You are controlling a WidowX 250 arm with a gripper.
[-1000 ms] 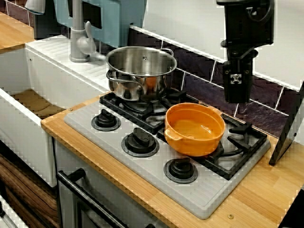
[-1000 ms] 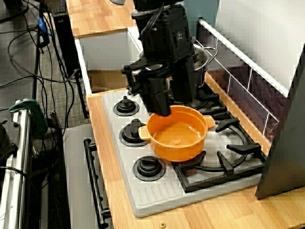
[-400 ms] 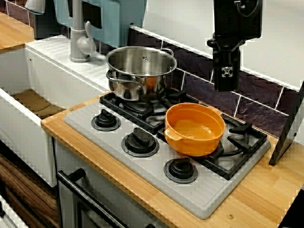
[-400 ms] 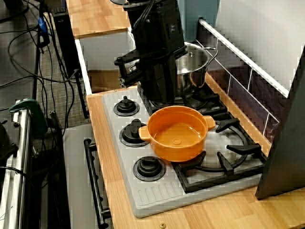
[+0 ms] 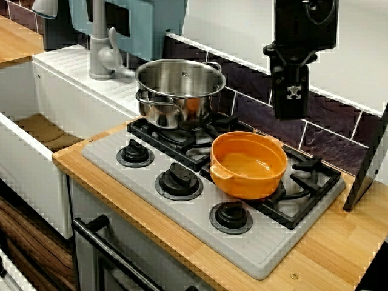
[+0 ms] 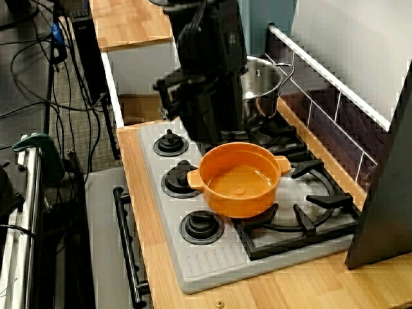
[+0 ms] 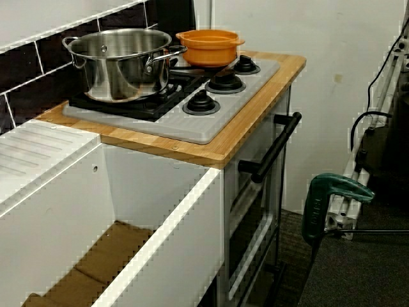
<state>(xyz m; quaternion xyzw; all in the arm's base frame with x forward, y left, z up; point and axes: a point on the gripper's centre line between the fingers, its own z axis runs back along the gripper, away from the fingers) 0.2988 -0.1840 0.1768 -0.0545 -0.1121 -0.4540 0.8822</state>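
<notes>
Front view: high, near, facing tiled wall (image 5: 339, 145). Side view: high, looking along stove (image 6: 193, 264). Low view: from sink (image 7: 160, 217). Sharing stove.

A wooden counter (image 5: 339, 242) ran below dark wall tiles (image 5: 330, 142) and a white wall (image 5: 230, 24); a white sink cabinet (image 7: 160, 217) adjoined its end, above grey carpeted floor (image 7: 364, 275).

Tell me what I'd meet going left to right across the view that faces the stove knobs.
Grey upright faucet, shiny steel pot with side handles, round orange pot, dark flat panel leaning at the right edge.
</notes>
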